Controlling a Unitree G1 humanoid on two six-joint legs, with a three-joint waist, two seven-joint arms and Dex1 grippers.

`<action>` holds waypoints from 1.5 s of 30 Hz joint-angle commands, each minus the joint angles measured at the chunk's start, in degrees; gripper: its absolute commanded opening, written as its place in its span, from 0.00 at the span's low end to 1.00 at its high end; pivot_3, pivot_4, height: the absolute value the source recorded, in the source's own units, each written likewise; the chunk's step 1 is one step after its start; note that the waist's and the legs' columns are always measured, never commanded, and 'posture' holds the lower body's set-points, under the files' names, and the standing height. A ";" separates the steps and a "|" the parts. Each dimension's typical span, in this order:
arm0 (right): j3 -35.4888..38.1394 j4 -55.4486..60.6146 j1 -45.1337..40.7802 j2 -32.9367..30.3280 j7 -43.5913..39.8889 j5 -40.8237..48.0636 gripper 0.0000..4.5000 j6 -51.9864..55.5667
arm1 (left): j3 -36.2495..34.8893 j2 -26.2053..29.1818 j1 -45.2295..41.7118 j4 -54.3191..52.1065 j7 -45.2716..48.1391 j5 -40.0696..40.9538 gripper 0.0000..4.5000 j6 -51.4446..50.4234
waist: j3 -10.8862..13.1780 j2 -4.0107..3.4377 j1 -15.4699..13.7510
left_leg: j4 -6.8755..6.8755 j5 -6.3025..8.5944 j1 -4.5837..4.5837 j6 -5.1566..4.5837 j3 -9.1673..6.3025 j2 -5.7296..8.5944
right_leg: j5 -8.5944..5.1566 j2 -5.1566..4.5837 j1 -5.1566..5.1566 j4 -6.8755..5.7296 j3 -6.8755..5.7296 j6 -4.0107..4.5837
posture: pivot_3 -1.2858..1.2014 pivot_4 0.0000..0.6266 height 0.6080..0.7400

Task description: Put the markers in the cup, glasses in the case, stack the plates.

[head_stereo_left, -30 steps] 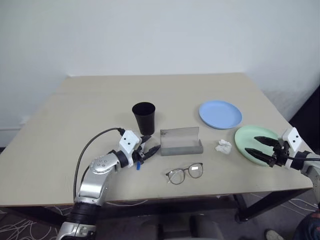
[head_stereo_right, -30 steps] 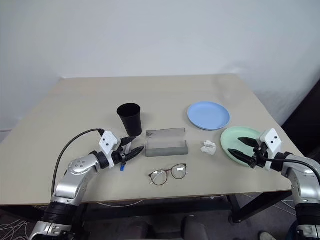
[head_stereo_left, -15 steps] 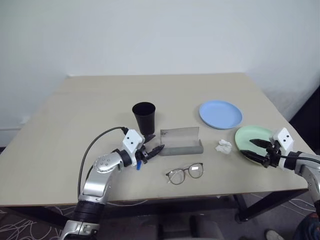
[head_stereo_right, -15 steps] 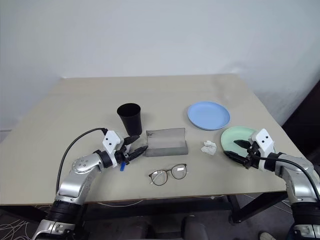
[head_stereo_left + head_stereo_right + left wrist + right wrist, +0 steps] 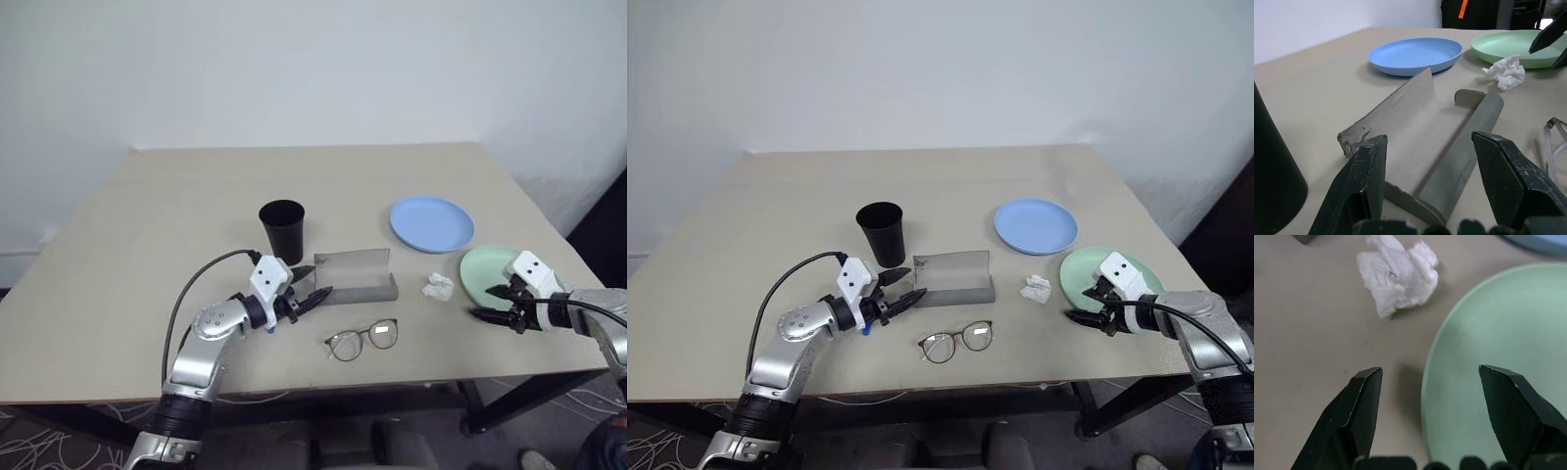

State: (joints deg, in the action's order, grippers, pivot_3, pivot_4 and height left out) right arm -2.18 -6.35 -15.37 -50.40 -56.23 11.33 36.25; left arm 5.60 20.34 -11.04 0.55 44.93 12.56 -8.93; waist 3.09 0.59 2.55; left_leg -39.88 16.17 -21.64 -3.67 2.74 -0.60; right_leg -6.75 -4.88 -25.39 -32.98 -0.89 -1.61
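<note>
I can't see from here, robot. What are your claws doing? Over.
Both claws open, empty. Left claw at open case. Right claw straddling green plate rim. Tissue close by. Over.

The far edge of the desk [image 5: 196, 186] lies bare, as does its left side, so passage there is open. Toward the near edge the cup [image 5: 282, 231], the open case [image 5: 355, 277] and the glasses [image 5: 362, 339] crowd close together. At the right edge the tissue [image 5: 437, 285] sits just beside the mint green plate [image 5: 487, 266], leaving a narrow strip between them.
</note>
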 commanded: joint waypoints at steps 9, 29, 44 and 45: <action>-3.69 0.41 -5.08 -0.78 1.40 -2.88 0.76 7.29 | 0.06 -0.28 -0.36 -4.70 1.70 3.32 0.64 -1.72 | 0.00 0.01 -0.01 | 0.00 0.00 -0.03 0.00 -0.03 0.03 | 0.00 0.00 -0.01 0.01 -0.01 0.00 | 0.52 0.00 0.94; -5.97 0.85 -7.11 -0.78 3.58 -5.56 0.00 8.86 | 0.81 -2.14 -0.98 -3.44 -0.27 2.36 0.64 -1.73 | -0.08 0.26 0.15 | -0.19 -0.01 0.02 -0.01 0.28 -0.27 | 0.00 -0.06 0.06 0.17 -0.04 -0.01 | 0.52 0.00 0.94; -7.62 -16.39 -21.35 0.90 13.18 -14.91 0.00 -5.89 | 0.96 -2.56 -1.73 -2.52 -0.42 2.13 0.64 -1.31 | -0.06 0.11 0.22 | -0.12 0.13 -0.02 -0.21 1.13 -0.33 | 0.01 -0.08 -0.22 0.10 0.08 0.00 | 0.52 0.00 0.94; -7.85 -17.71 -22.52 1.40 13.46 -15.50 0.00 -8.67 | 0.98 -2.60 -1.83 -2.38 -0.41 2.11 0.64 -1.26 | -0.06 0.10 0.23 | -0.11 0.17 -0.02 -0.31 1.21 -0.23 | 0.01 -0.06 -0.27 0.09 0.11 0.01 | 0.52 0.00 0.94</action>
State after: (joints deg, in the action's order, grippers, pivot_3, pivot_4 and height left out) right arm -10.59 -23.48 -34.54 -49.06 -44.32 -2.38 32.58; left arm 6.60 17.88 -11.43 -1.16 44.64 14.38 -11.18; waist 3.02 0.69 2.77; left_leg -39.97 16.37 -21.65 -4.04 3.97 -0.75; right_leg -6.74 -4.92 -25.67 -32.89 -0.77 -1.60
